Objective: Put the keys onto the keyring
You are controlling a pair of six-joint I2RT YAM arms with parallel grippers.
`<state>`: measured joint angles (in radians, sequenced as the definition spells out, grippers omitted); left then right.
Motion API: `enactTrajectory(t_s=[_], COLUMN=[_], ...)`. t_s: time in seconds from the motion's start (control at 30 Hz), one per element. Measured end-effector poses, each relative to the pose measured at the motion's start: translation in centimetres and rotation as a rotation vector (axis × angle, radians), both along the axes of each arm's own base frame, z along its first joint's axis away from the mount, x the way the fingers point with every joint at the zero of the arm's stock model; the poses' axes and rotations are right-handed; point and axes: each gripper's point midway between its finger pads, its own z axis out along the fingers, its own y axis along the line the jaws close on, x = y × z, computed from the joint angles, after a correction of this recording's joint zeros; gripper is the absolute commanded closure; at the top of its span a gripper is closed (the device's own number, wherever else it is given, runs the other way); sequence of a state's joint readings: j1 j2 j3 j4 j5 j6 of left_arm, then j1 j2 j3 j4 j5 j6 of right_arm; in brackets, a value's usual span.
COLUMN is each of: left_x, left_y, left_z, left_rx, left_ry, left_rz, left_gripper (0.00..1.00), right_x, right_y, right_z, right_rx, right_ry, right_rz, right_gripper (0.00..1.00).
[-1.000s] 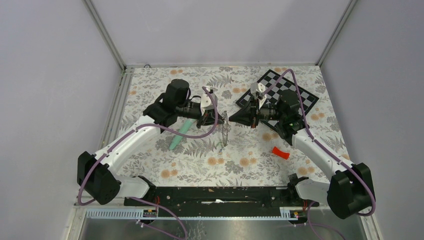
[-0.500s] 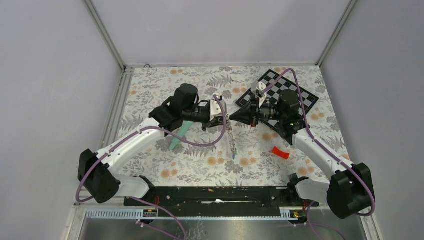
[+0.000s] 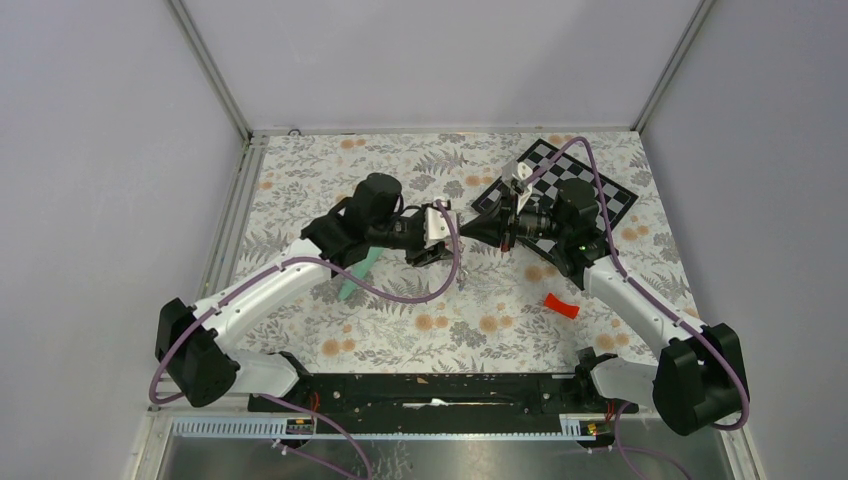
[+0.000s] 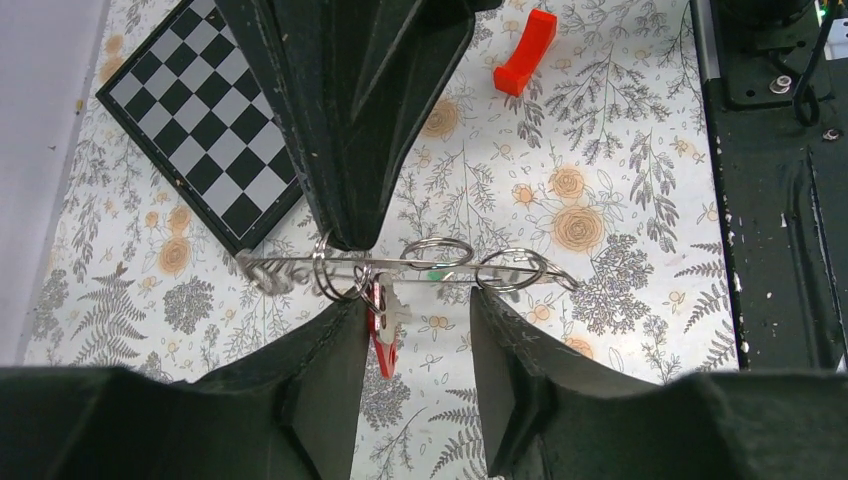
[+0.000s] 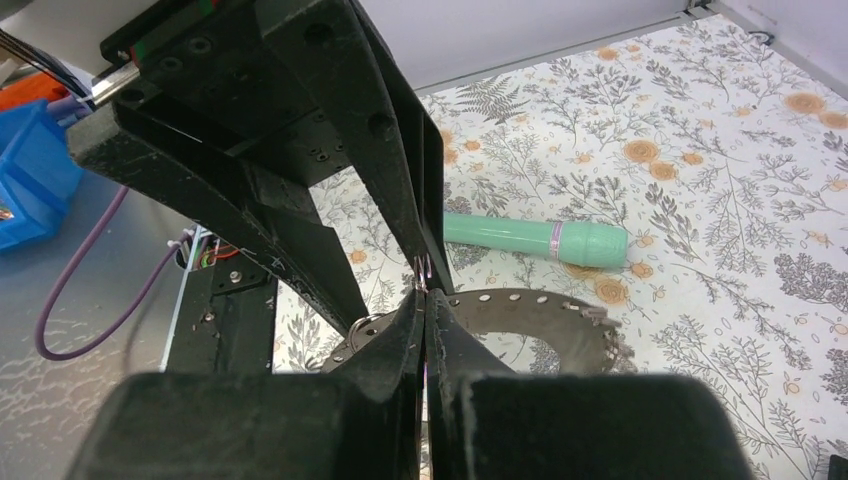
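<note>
Hanging in the air between the two arms, above the flower-printed tabletop [image 4: 610,150], the flat round grey metal keyring [image 5: 520,300] with small holes along its rim shows edge-on from the left wrist. The right claw [image 5: 423,295] is pressed together, pinching the keyring at its rim. The left claw [image 4: 415,300] stands spread just beside it, touching nothing that I can make out. A tiny key with a red oval plastic tag [image 4: 380,325] dangles below the rim, close to the thin wire split rings [image 4: 437,250] there. The disc looks stiff, thin and light, so a rim pinch should hold, though bare metal may slip or swivel. The key looks feather-light and free to swing; its tag is likely the surest place to grasp. No brand, label or writing can be read.
</note>
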<state>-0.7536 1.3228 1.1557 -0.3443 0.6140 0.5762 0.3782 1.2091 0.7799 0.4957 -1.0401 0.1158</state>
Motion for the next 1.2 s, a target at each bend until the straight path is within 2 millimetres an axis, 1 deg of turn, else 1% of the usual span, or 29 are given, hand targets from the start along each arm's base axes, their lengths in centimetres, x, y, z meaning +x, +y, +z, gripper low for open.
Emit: enactTrajectory(t_s=[0.1, 0.3, 0.37, 0.63, 0.73, 1.0, 1.2], left_x=[0.1, 0.7, 0.8, 0.0, -0.2, -0.2, -0.2], left_y=[0.4, 1.1, 1.2, 0.8, 0.4, -0.3, -0.5], left_z=[0.1, 0.2, 0.2, 0.8, 1.0, 0.9, 0.6], left_rx=[0.004, 0.003, 0.000, -0.035, -0.047, -0.062, -0.063], left_ry=[-0.003, 0.005, 0.010, 0.070, 0.095, 0.141, 0.167], left_rz=[0.011, 0.032, 0.037, 0.002, -0.014, -0.031, -0.031], left_gripper=[0.55, 0.55, 0.55, 0.60, 0.63, 0.77, 1.00], right_x=[-0.1, -0.8, -1.0, -1.2, -1.2, -1.2, -1.5], right_y=[-0.1, -0.2, -0.2, -0.3, -0.3, -0.3, -0.3], right_z=[-0.3, -1.7, -1.9, -1.8, -1.8, -1.8, -1.7], right_rx=[-0.008, -0.036, -0.040, -0.040, -0.040, -0.040, -0.039], right_ry=[-0.022, -0.028, -0.030, -0.053, -0.057, -0.060, -0.065], right_rz=[0.007, 0.041, 0.052, 0.064, 0.064, 0.066, 0.073], right_gripper=[1.00, 1.00, 1.00, 1.00, 1.00, 1.00, 1.00])
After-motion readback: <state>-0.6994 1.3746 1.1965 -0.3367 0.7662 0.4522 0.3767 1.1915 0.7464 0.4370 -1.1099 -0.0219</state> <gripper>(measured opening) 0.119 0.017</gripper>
